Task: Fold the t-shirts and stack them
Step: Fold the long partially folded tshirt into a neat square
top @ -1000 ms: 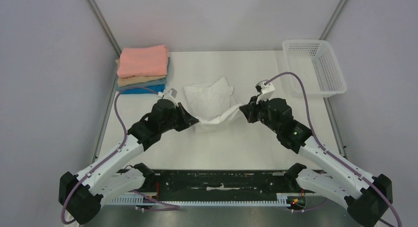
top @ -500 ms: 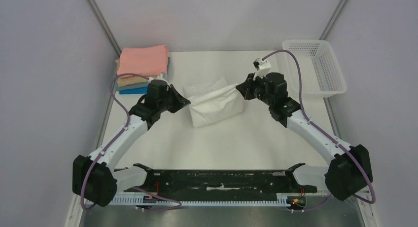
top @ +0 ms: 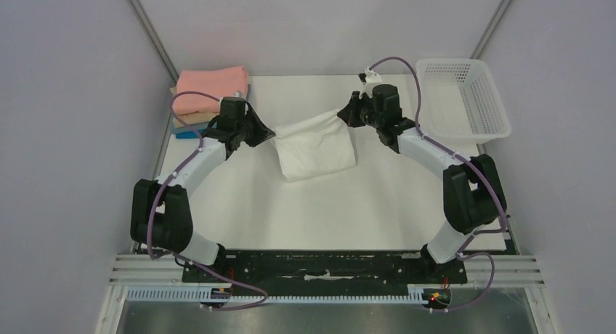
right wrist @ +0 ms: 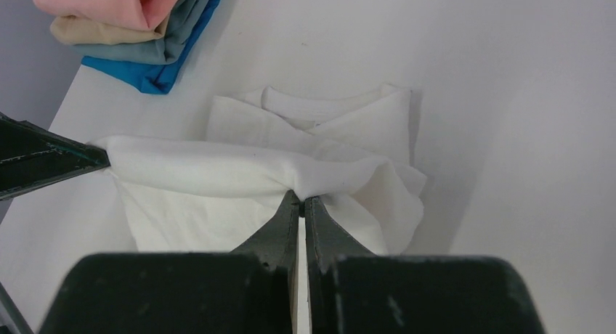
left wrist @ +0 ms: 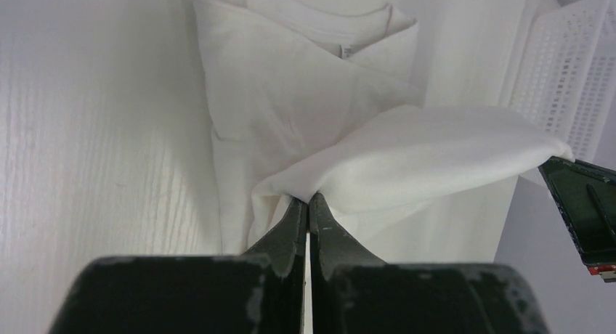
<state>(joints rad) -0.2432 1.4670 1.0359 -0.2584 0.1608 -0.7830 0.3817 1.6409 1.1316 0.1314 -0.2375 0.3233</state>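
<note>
The white t-shirt (top: 314, 147) lies mid-table, part folded. Its raised edge is stretched between both grippers above the table. My left gripper (top: 271, 134) is shut on the left corner of that edge; in the left wrist view (left wrist: 308, 197) the cloth (left wrist: 428, 149) fans out from the tips. My right gripper (top: 341, 116) is shut on the right corner; in the right wrist view (right wrist: 301, 196) the cloth (right wrist: 218, 163) stretches left. A stack of folded shirts (top: 211, 94), salmon pink on top over tan, grey-blue and bright blue, sits at the back left and shows in the right wrist view (right wrist: 131, 22).
A white plastic mesh basket (top: 465, 98) stands at the back right, also in the left wrist view (left wrist: 566, 72). Grey walls close in the table on three sides. The black rail (top: 327, 265) runs along the near edge.
Both grippers have carried the shirt's held edge from the near side toward the back, over the rest of the shirt. Both arms have stretched out further.
</note>
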